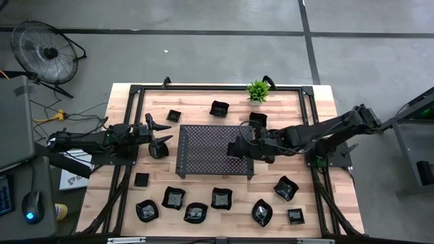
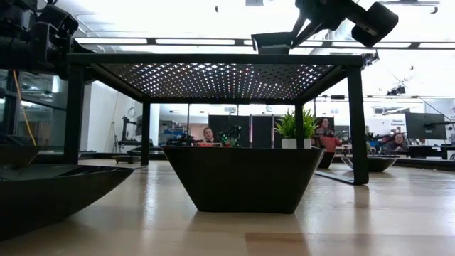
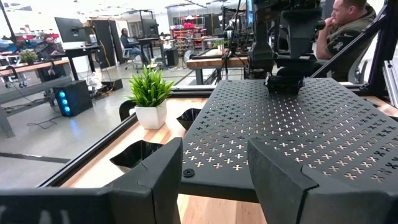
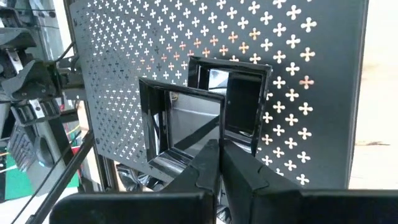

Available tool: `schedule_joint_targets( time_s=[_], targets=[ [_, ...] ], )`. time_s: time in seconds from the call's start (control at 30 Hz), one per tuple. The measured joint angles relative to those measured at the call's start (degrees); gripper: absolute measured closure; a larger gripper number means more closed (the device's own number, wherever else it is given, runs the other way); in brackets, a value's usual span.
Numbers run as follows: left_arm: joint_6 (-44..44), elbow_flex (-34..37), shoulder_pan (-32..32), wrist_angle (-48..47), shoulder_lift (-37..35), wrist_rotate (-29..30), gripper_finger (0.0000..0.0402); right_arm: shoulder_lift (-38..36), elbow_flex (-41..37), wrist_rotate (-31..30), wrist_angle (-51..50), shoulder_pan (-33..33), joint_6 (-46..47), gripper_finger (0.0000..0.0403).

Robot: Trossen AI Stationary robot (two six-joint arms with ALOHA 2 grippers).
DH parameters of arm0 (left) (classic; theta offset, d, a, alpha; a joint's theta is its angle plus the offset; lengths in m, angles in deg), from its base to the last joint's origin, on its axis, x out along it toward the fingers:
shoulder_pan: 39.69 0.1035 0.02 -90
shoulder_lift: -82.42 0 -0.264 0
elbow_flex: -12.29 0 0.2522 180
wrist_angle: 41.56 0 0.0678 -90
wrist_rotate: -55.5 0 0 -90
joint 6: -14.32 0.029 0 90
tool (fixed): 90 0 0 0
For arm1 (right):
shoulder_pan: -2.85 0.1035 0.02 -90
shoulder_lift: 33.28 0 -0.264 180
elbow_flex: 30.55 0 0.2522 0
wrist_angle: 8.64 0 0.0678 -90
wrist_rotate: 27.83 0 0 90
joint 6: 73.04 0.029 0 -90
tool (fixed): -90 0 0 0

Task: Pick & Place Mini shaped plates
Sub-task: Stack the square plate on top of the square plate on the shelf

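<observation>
My right gripper (image 1: pixel 237 148) reaches over the right part of the dark perforated tray (image 1: pixel 203 159) and is shut on a small square black plate (image 4: pixel 180 121). In the low view this plate (image 2: pixel 272 43) hangs close over the tray top. Several more mini black plates lie on the wooden table: a row along the near edge (image 1: pixel 196 213) and a few at the far side (image 1: pixel 219 108). One plate (image 2: pixel 243 178) rests on its base in front of the tray. My left gripper (image 1: pixel 165 133) waits open and level at the tray's left end, touching nothing. My right gripper pinches the square plate by one side of its rim (image 4: pixel 186 160) between its two shut fingers. The fingers slant down from the table's right side. The plate sticks out ahead of the fingertips, just over the tray top; whether it touches the tray, I cannot tell.
A small green plant (image 1: pixel 258 90) in a white pot stands at the far edge. A black frame (image 1: pixel 135 88) runs round the table. A fan (image 1: pixel 47 51) stands on the floor at the far left. People sit at desks in the room beyond (image 3: pixel 348 25).
</observation>
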Motion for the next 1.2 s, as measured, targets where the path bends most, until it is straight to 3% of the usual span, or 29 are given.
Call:
schedule_joint_targets(
  time_s=[1.2],
  targets=[
    [0.0, 0.0, 0.0, 0.0, 0.0, 0.0, 0.0225, 2.1, -0.3, 1.7, -0.8, -1.9, -0.3, 0.0392]
  ],
)
